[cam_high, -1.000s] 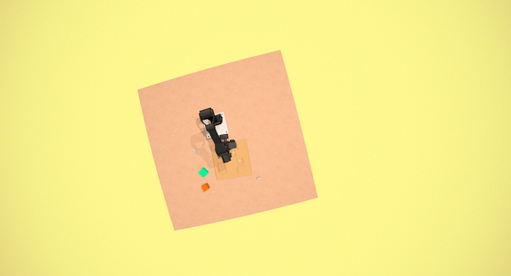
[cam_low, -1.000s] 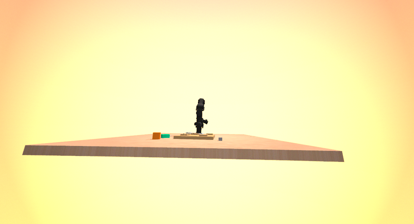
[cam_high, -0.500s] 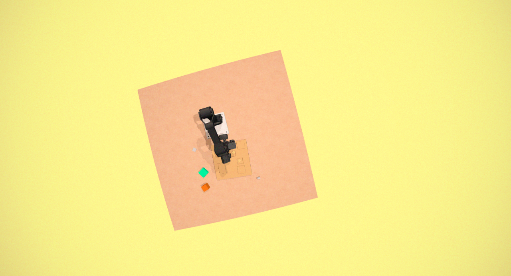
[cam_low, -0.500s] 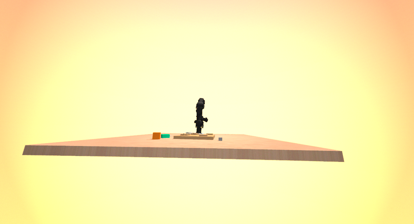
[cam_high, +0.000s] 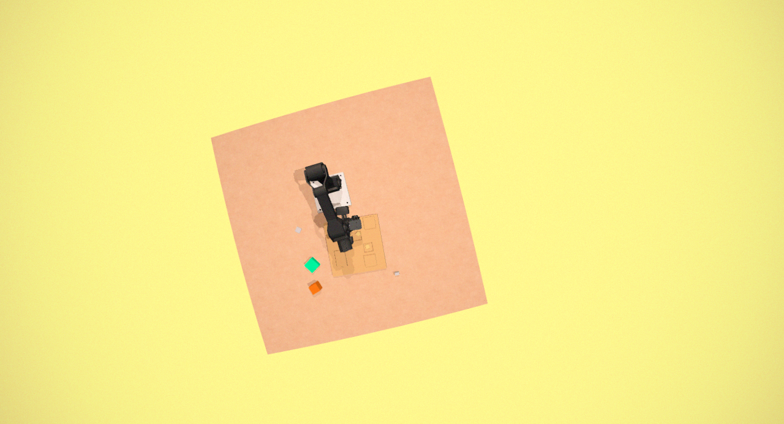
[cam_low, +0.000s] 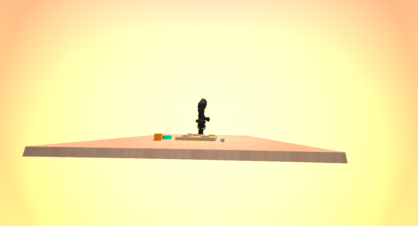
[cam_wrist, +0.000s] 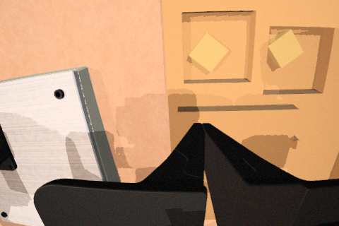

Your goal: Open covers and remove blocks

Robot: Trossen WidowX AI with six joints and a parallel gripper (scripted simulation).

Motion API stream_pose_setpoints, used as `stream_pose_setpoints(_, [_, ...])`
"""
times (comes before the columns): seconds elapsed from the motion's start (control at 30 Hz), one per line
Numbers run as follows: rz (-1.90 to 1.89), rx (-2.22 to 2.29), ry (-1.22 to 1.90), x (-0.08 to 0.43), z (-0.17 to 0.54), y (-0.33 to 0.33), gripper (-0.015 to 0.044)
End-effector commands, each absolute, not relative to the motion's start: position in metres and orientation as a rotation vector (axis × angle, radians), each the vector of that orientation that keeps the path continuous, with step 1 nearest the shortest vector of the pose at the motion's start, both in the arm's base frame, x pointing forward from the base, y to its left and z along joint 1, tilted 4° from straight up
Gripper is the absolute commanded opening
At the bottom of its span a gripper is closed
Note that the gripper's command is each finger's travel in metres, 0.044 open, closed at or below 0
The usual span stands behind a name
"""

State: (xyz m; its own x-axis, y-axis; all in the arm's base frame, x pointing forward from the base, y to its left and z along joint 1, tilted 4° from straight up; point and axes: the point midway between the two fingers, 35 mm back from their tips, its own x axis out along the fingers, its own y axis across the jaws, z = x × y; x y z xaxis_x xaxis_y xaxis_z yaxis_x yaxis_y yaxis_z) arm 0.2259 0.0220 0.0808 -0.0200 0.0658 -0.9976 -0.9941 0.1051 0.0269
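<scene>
An orange block (cam_low: 157, 137) stands beside a green block (cam_low: 167, 137).

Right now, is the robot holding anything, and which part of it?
Nothing is held: the black gripper is shut, with nothing between its fingers.
</scene>
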Motion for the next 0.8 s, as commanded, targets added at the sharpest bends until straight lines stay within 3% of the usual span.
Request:
stream_pose_setpoints(0.0, [1.083,-0.981,1.281,0.241,0.084,0.015,0.0])
stream_pose_setpoints(0.77, [0.284,-0.188,1.541,0.34,0.093,-0.066,0.0])
